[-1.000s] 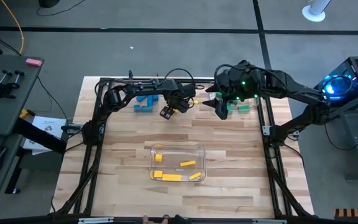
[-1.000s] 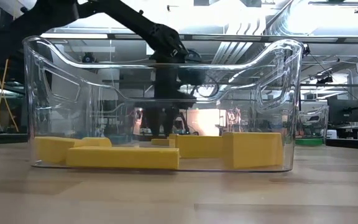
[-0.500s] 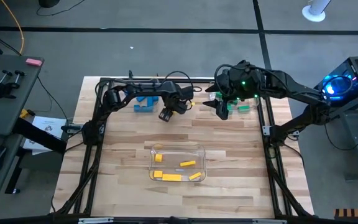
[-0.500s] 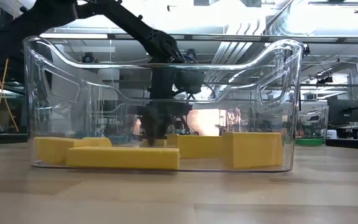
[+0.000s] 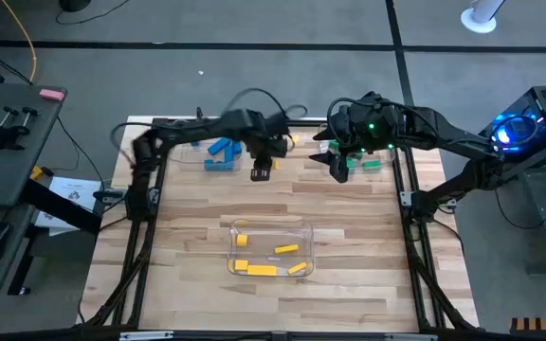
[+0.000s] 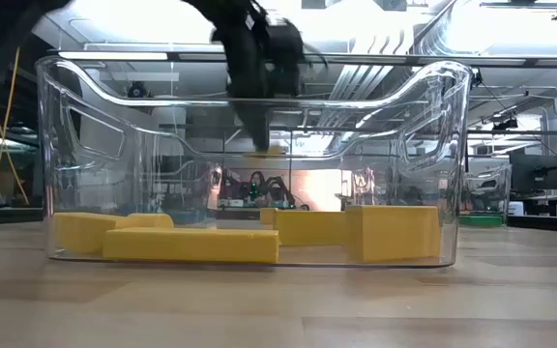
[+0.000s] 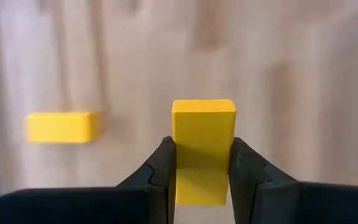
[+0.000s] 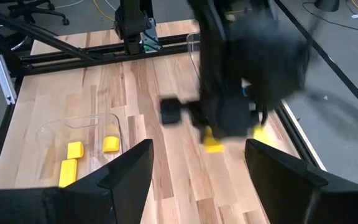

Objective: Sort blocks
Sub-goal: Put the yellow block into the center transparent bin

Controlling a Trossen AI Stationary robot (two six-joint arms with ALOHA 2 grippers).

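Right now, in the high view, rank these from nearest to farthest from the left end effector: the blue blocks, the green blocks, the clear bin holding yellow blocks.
From the left end effector:
1. Blue blocks, just beside it, toward the table's left back.
2. Green blocks, at the right back by the right arm.
3. Clear bin, toward the front middle; it and the green blocks are nearly too close to call.

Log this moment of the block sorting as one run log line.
left gripper: shut on yellow block, above table | right gripper: open, waiting by green blocks | clear bin: holds yellow blocks
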